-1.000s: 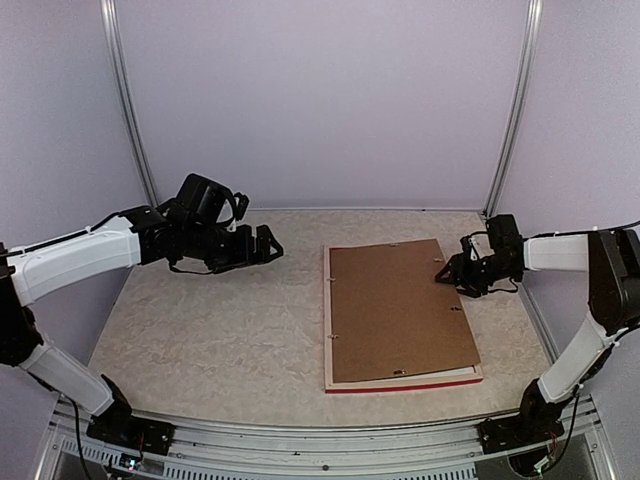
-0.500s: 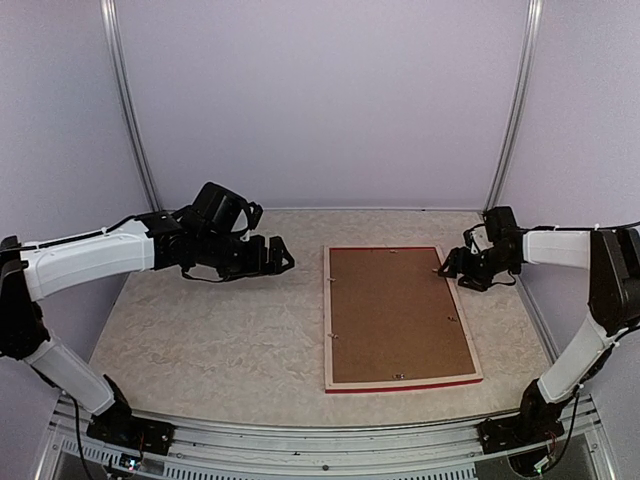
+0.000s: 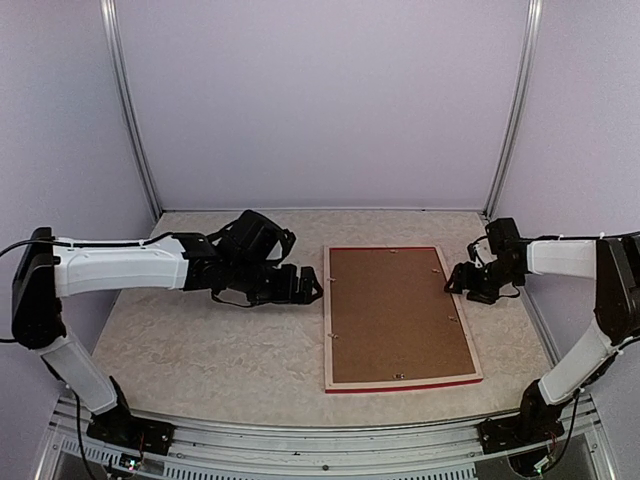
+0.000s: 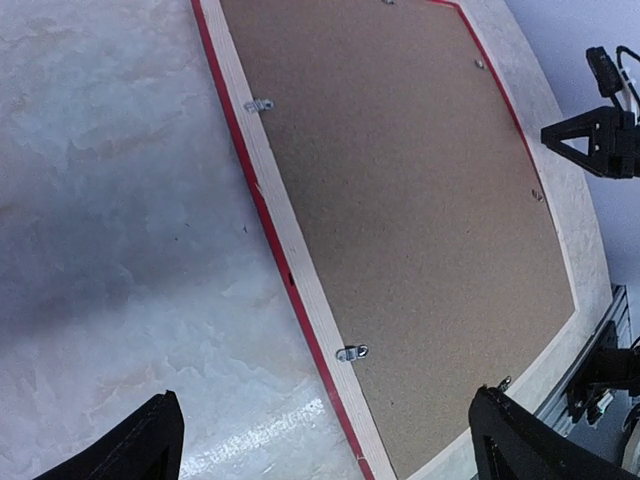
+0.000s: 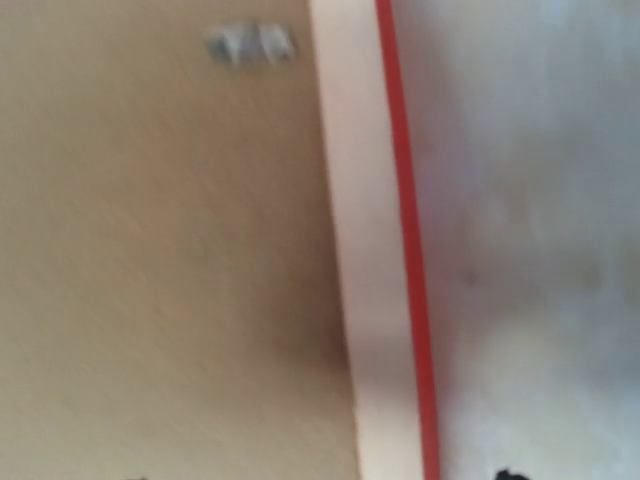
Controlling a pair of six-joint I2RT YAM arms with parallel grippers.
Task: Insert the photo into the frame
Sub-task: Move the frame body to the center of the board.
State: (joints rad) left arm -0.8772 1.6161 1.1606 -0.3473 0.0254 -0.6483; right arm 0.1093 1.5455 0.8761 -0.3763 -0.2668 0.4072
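Note:
The frame (image 3: pixel 328 330) lies face down on the table, pale wood back up, red edge showing at the front. The brown backing board (image 3: pixel 395 315) sits flat inside it. The photo is hidden or out of view. My left gripper (image 3: pixel 305 287) is open and empty, hovering just left of the frame's left rail (image 4: pixel 270 190), above a small metal clip (image 4: pixel 350 352). My right gripper (image 3: pixel 455 280) is open and empty, low over the frame's right rail (image 5: pixel 360 250). The backing board also shows in the left wrist view (image 4: pixel 400 200) and the right wrist view (image 5: pixel 150 250).
Several small metal clips sit along the frame's rails, one near its far left (image 4: pixel 258 104). The frame fills the right half of the table (image 3: pixel 200 340). Purple walls with metal posts close the back and sides. The metal rail runs along the near edge.
The backing board, tilted a second ago, now lies flat in the frame. My left arm has moved right and down to the frame's left edge. The right gripper has shifted slightly nearer.

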